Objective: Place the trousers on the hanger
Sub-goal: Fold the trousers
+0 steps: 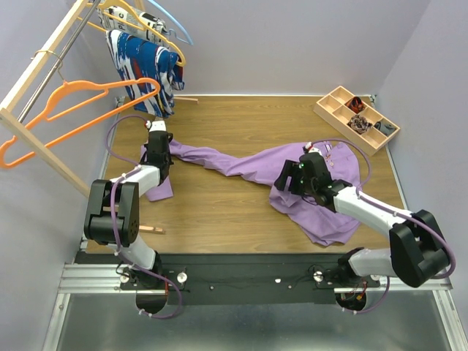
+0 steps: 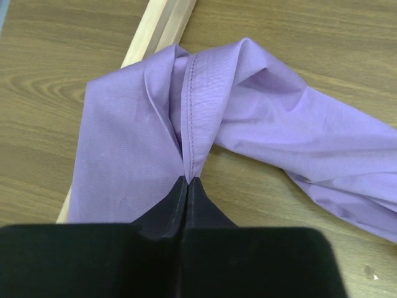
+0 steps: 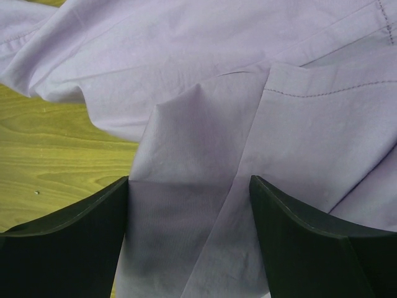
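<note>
Top view: trousers [image 1: 252,167] lie flat on the wood table [image 1: 219,121], 1 pair, lilac. The bulk is bunched at the right, close to the table's right edge, and 1 leg runs diagonally left to the L gripper [image 1: 158,145]. Bare wood is free at back-centre and front-centre btwn the arms. R gripper [image 1: 292,178] sits over the left side of the bunched part. A rack rail [image 1: 44,69] at far left carries 3 hangers: the bright orange hanger [image 1: 117,84] nearest, hanging off the table, well apart from the trousers; a yellow-orange hanger [image 1: 124,13]; a light blue hanger [image 1: 179,25]. 1 blue/white/red garment [image 1: 146,69] hangs there too. 1 wooden compartment tray [image 1: 333,110] sits at the back-right corner, w/ small dark items in some bays.

L wrist: L gripper [image 2: 187,181] is closed, pinching a stitched fold of the trousers [image 2: 248,118]. The cloth fans out from the pinch, the leg trailing right. A pale wooden slat [image 2: 158,25] runs under the cloth's far edge; table [image 2: 43,74] is bare at left.

R wrist: R gripper [image 3: 189,186] has its jaws wide apart, 2 dark fingers [image 3: 74,236] either side of a raised crease in the trousers [image 3: 205,56]. Can't tell if the tips touch the cloth. Seam stitching shows at right; table [image 3: 56,155] shows at left only
</note>
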You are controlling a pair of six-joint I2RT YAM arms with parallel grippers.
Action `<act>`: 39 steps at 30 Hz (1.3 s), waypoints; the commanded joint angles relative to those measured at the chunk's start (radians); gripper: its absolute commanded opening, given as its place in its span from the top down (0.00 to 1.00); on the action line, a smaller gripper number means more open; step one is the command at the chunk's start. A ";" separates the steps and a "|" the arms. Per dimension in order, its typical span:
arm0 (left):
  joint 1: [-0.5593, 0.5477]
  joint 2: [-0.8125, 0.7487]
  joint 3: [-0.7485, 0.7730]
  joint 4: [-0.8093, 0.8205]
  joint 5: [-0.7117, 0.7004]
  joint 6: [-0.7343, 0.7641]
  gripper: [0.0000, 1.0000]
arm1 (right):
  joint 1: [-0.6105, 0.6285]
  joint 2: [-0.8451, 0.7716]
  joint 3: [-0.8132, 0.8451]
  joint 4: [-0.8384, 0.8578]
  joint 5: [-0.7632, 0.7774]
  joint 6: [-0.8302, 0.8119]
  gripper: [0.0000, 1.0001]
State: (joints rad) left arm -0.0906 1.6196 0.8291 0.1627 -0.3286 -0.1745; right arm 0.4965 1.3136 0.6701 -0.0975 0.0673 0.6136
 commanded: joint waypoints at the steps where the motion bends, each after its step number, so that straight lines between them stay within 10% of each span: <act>1: 0.017 -0.013 0.030 0.003 -0.010 0.023 1.00 | 0.005 -0.045 -0.030 0.001 0.017 0.015 0.20; 15: 0.167 -0.199 0.070 0.050 0.200 -0.052 1.00 | 0.005 -0.069 -0.044 -0.039 0.044 -0.018 0.95; 27: 0.278 -0.092 0.205 0.057 0.375 -0.092 1.00 | -0.045 -0.168 0.134 -0.240 0.485 -0.126 0.99; 39: 0.308 0.006 0.291 0.018 0.399 -0.077 1.00 | -0.265 -0.205 0.138 -0.252 0.389 -0.163 0.99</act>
State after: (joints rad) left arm 0.2127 1.6070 1.0763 0.1757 0.0170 -0.2539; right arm 0.2409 1.1297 0.7910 -0.3305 0.4870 0.4629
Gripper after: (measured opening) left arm 0.010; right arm 0.015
